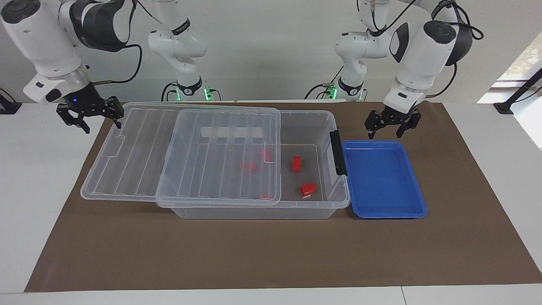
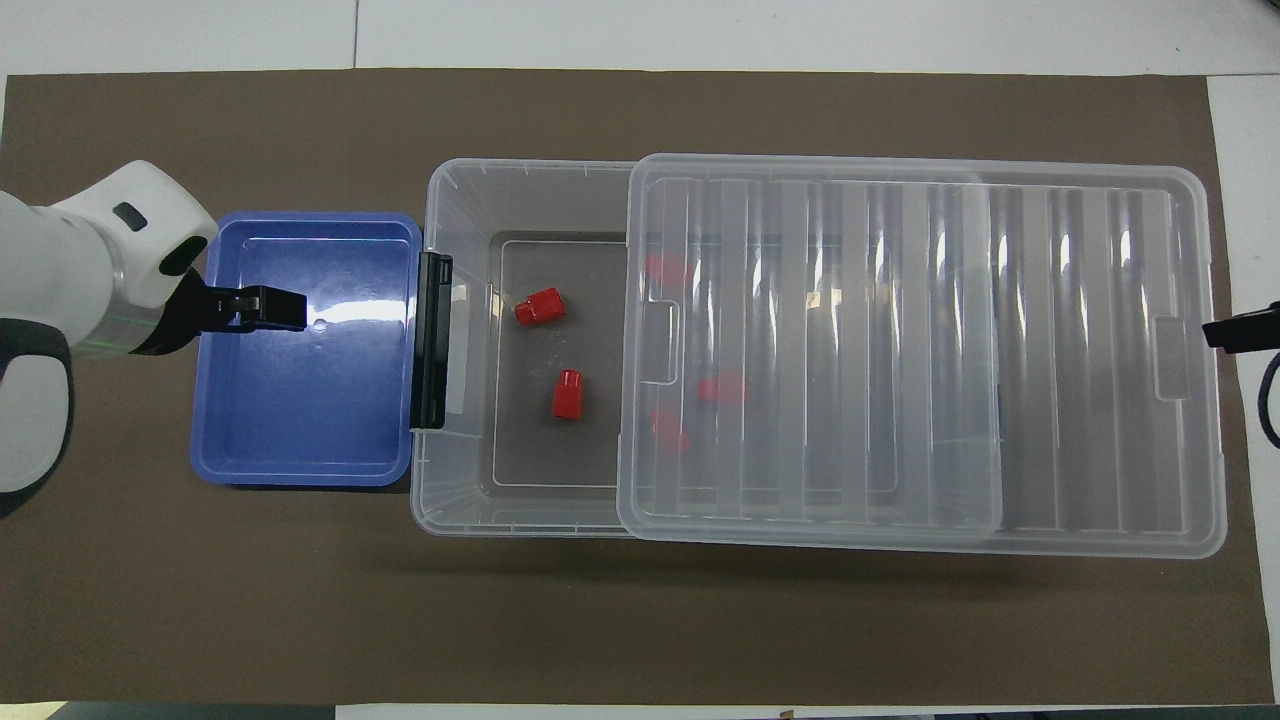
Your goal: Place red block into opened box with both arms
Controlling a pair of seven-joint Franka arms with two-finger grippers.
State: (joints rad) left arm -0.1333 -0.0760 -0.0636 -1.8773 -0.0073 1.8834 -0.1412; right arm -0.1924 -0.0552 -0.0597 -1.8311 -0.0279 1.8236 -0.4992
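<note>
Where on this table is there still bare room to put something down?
The blue tray holds nothing, with the left gripper over it. The brown mat is bare along its edge farthest from the robots. The box, half under its slid lid, has room between its few red blocks.

facing view high across table; overhead steep above robots; both share box point(image 1: 330, 127) point(image 2: 460, 200).

My small red plastic block point(image 1: 297, 163) lies flat inside the clear plastic bin point(image 1: 315, 127), lid point(image 1: 220, 156) slid half open.
</note>
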